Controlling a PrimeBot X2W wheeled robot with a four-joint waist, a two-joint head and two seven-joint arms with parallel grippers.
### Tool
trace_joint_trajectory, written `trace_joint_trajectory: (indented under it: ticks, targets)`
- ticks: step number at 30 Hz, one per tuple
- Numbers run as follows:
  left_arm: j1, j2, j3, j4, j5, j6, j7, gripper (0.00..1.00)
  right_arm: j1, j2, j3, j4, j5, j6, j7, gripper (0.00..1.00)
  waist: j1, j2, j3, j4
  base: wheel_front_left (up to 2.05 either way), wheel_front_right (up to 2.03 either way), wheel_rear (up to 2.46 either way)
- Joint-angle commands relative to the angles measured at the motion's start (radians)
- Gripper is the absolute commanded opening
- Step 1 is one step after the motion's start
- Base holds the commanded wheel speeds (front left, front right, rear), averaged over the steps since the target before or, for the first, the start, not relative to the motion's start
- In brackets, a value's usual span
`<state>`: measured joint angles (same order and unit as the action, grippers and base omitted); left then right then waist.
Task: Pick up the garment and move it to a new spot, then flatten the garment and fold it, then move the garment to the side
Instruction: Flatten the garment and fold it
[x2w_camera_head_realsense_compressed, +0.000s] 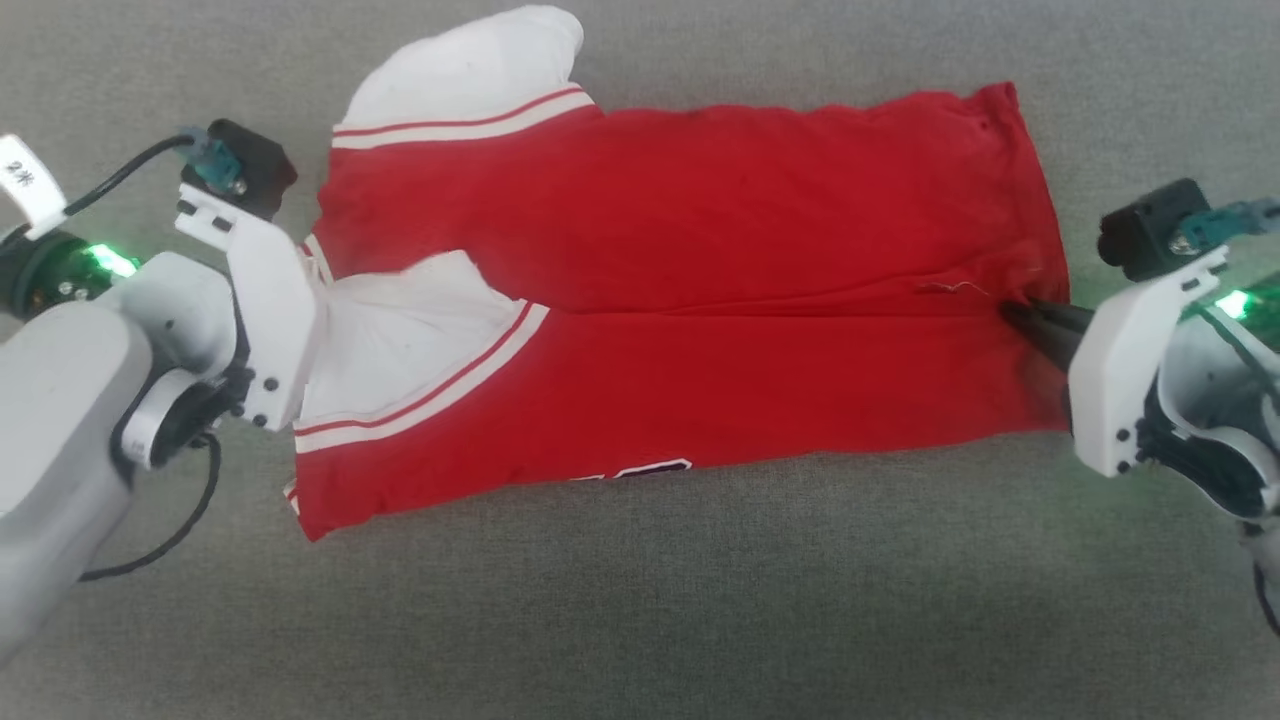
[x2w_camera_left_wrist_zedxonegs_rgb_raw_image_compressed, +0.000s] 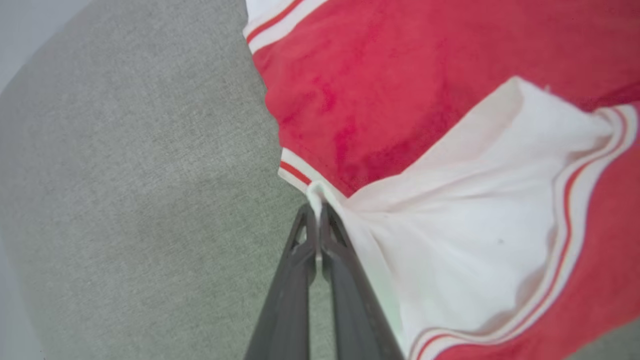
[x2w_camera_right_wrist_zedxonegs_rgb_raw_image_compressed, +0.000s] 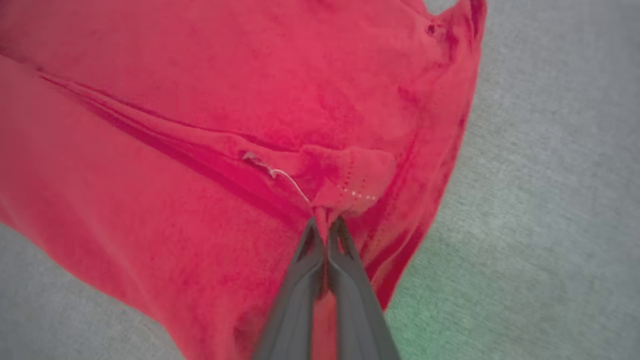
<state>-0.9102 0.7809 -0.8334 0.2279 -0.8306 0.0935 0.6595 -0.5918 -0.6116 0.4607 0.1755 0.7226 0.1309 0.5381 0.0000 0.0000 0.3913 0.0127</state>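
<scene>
The garment (x2w_camera_head_realsense_compressed: 680, 300), a red jersey with white sleeves and striped trim, lies sideways on the grey surface, its near long edge folded up over the middle. A strip of black-and-white lettering peeks out at its near edge. At the garment's left end my left gripper (x2w_camera_left_wrist_zedxonegs_rgb_raw_image_compressed: 316, 212) is shut on the white sleeve edge (x2w_camera_left_wrist_zedxonegs_rgb_raw_image_compressed: 316, 192); the head view hides its fingers behind the wrist (x2w_camera_head_realsense_compressed: 265, 300). My right gripper (x2w_camera_head_realsense_compressed: 1012, 312) is shut on a pinch of the red hem at the garment's right end, also seen in the right wrist view, gripper (x2w_camera_right_wrist_zedxonegs_rgb_raw_image_compressed: 326, 225) on the hem (x2w_camera_right_wrist_zedxonegs_rgb_raw_image_compressed: 350, 185).
Grey fabric-covered surface (x2w_camera_head_realsense_compressed: 640, 600) extends all around the garment, with open room in front and behind. A loose white thread (x2w_camera_head_realsense_compressed: 955, 289) lies on the red cloth near the right gripper. A black cable (x2w_camera_head_realsense_compressed: 170, 540) hangs from my left forearm.
</scene>
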Motion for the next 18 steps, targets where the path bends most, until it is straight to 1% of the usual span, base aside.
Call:
trace_joint_trajectory:
  ticks: [1, 5, 9, 10, 11, 12, 13, 14, 18]
  targets:
    - [-0.012, -0.007, -0.004, 0.019, 0.001, -0.008, -0.004, 0.00, -0.011, 0.005, 0.008, 0.011, 0.009, 0.000, -0.005, 0.00, 0.0000, 0.0000, 0.012, -0.003, 0.00, 0.00, 0.00]
    - [-0.043, -0.071, -0.013, 0.145, -0.013, -0.054, -0.021, 0.00, -0.054, 0.021, 0.053, 0.089, 0.027, 0.000, -0.025, 0.00, 0.0000, 0.0000, 0.029, -0.003, 0.00, 0.00, 0.00]
    - [-0.054, -0.124, -0.016, 0.258, -0.045, -0.085, -0.010, 0.00, -0.090, 0.037, 0.096, 0.154, 0.045, 0.000, -0.045, 0.00, 0.0000, 0.0000, 0.033, -0.005, 0.00, 0.00, 0.00]
    - [-0.057, -0.132, -0.015, 0.282, -0.056, -0.090, -0.006, 0.05, -0.100, 0.039, 0.104, 0.168, 0.049, 0.000, -0.048, 0.05, 0.0000, 0.0000, 0.032, -0.006, 0.00, 0.00, 0.00]
    - [-0.062, -0.142, -0.010, 0.303, -0.068, -0.090, -0.004, 0.23, -0.107, 0.042, 0.109, 0.183, 0.055, -0.001, -0.051, 0.33, 0.0000, 0.0000, 0.030, -0.007, 0.00, 0.00, 0.00]
    - [-0.068, -0.149, -0.005, 0.321, -0.075, -0.090, -0.002, 0.38, -0.114, 0.044, 0.112, 0.193, 0.061, -0.001, -0.053, 0.47, 0.0000, 0.0000, 0.027, -0.007, 0.00, 0.00, 0.00]
    - [-0.072, -0.153, -0.002, 0.334, -0.076, -0.092, 0.000, 0.69, -0.120, 0.046, 0.114, 0.203, 0.066, -0.001, -0.056, 0.84, 0.0000, 0.0000, 0.022, -0.008, 0.00, 0.00, 0.00]
    - [-0.077, -0.156, -0.002, 0.342, -0.075, -0.096, 0.001, 1.00, -0.124, 0.045, 0.114, 0.211, 0.069, -0.001, -0.062, 1.00, 0.0000, 0.0000, 0.015, -0.007, 0.00, 0.00, 0.00]
    - [-0.095, -0.159, 0.004, 0.334, -0.081, -0.103, -0.005, 1.00, -0.125, 0.038, 0.097, 0.212, 0.080, 0.000, -0.115, 1.00, 0.0000, 0.0000, -0.011, 0.000, 0.00, 0.00, 0.00]
